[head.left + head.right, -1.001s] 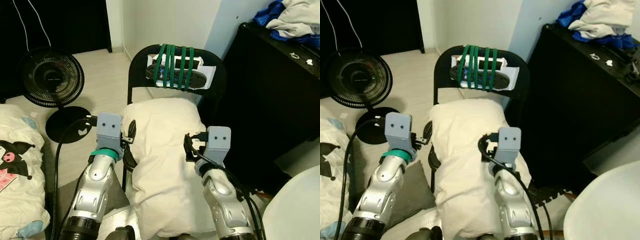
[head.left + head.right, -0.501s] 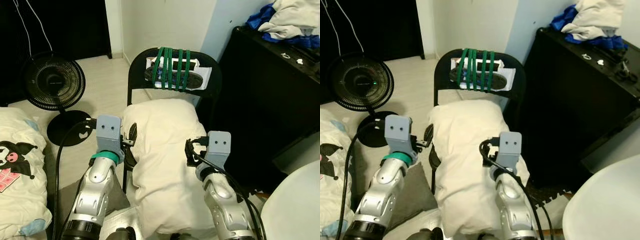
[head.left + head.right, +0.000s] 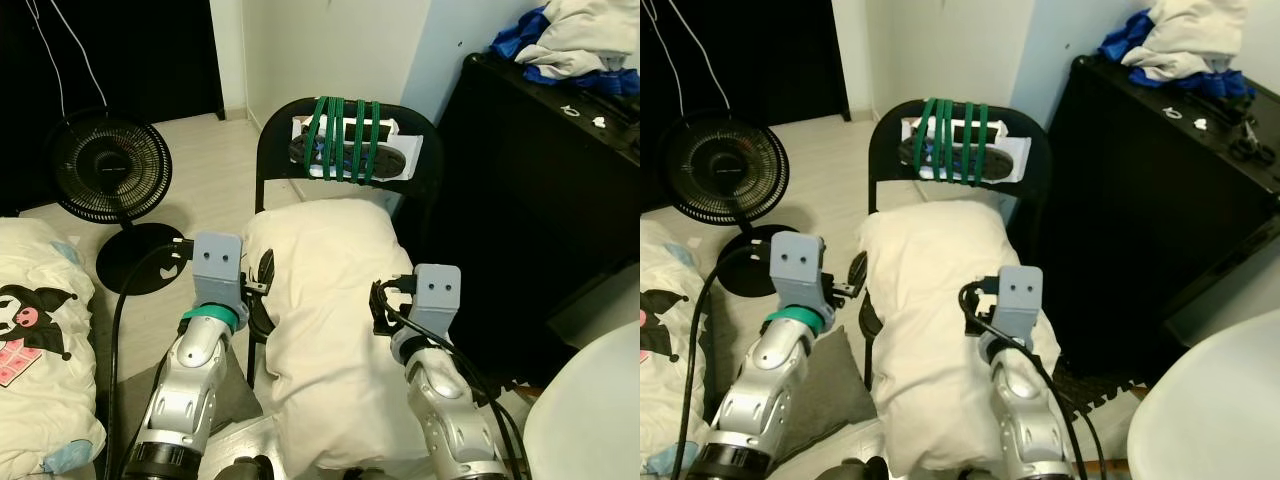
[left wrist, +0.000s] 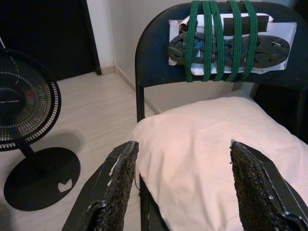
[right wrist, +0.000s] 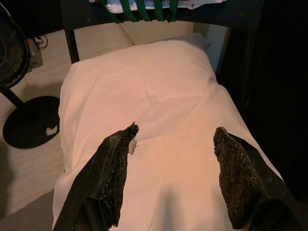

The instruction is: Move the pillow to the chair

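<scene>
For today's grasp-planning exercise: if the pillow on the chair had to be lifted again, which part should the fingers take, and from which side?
Take the pillow by its long side edges, one gripper on each flank. It lies lengthwise on the chair, the near end overhanging the seat. It looks soft and too wide for one gripper's open fingers, so pinching the edges probably works better than spanning it from above.

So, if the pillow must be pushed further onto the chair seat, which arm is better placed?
The right. The right gripper is open directly above the pillow, over its right side. The left gripper, also open, sits at the pillow's left edge, partly beside the chair.
</scene>
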